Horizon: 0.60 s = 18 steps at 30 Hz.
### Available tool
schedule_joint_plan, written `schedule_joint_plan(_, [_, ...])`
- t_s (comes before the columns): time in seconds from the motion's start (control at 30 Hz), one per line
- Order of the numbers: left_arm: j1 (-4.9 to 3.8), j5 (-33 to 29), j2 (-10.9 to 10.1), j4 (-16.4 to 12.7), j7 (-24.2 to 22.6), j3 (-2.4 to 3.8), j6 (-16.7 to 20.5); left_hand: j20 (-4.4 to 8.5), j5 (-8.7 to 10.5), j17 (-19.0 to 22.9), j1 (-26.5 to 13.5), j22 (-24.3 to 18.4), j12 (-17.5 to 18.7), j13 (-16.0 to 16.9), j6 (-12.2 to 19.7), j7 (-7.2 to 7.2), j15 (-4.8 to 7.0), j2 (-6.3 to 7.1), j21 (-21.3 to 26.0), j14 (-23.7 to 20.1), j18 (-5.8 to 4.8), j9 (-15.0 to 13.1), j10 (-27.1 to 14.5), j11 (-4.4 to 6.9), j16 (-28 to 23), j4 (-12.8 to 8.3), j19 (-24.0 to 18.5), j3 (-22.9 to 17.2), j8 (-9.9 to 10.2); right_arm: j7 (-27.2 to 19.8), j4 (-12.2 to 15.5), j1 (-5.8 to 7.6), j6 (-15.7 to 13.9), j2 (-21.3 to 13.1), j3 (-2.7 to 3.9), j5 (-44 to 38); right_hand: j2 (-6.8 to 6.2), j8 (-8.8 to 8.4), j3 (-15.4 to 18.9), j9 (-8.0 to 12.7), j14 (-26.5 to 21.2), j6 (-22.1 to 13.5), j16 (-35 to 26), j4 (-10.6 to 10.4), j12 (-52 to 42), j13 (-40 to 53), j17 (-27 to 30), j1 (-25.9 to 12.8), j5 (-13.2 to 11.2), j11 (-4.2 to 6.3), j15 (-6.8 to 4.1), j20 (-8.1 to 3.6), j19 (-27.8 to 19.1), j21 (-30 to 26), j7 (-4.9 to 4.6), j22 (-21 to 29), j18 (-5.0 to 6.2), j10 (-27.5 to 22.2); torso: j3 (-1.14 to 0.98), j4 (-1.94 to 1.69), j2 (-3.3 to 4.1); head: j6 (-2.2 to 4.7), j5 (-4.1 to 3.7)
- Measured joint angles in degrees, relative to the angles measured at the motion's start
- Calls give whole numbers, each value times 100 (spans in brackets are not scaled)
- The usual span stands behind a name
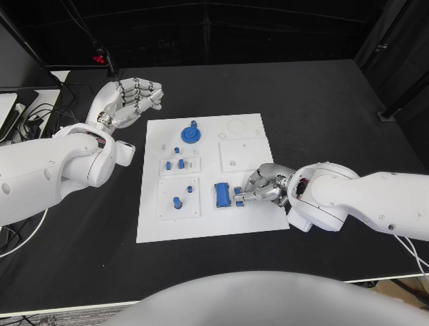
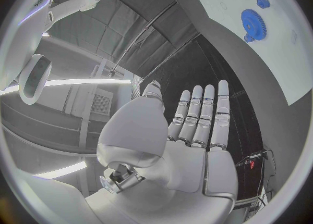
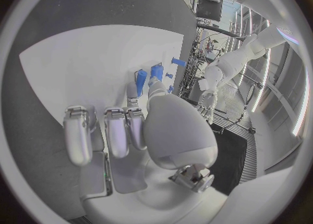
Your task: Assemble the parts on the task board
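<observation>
Right hand pinching small blue piece beside blue block, near half of white board; pegs seated mid-board | blue gear mounted far | left hand spread, holding nothing; assembly judged partly done

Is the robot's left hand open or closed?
Open. The left hand has its fingers stretched out straight and holds nothing, beside the task board.

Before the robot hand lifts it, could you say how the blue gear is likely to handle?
The gear looks like stiff moulded plastic, probably light. It lies flat on the board, so tipping seems unlikely, though on edge it might roll. Its toothed rim should give some grip.
</observation>
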State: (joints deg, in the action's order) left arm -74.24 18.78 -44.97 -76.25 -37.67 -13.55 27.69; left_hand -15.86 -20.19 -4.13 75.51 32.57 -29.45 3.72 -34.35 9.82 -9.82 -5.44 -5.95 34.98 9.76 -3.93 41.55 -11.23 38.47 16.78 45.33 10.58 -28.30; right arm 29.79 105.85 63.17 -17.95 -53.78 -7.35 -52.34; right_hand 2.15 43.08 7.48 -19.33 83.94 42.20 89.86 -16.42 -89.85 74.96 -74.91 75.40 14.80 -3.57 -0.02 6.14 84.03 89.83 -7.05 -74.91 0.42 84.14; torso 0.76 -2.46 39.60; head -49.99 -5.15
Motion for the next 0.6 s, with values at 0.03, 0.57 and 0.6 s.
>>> schedule_joint_plan(0.03, [0,0,0,0,1,0,0,0,0,0,0,0,0,0,0,0,0,0,0,0,0,0,0,0,0,0,0,0,0,0,0,0,-1,1,0,-2,0,39,0,-26,0,-16,0,0,0,0,0,0,0,0,0,0,0,0,-12,0,0,0,0,0,1,0,0])
schedule_joint_plan(0.57, [5,0,5,10,10,0,-9,0,0,-1,0,-5,0,0,2,2,0,0,0,0,0,0,0,0,0,0,0,0,0,24,13,0,45,-78,-1,-31,122,1005,304,-671,10,-165,0,-15,0,3,0,14,-205,135,-115,-74,-11,0,148,0,0,-9,1,4,-1,0,-8])
schedule_joint_plan(0.6, [6,0,5,11,10,0,-10,0,0,0,0,-5,0,0,2,2,0,0,0,0,0,0,0,0,0,0,0,0,0,28,16,0,58,-86,-1,-33,124,1063,315,-717,1,-166,0,-14,0,3,0,12,-227,145,-124,-94,-7,0,148,0,0,-2,1,4,-1,0,-8])
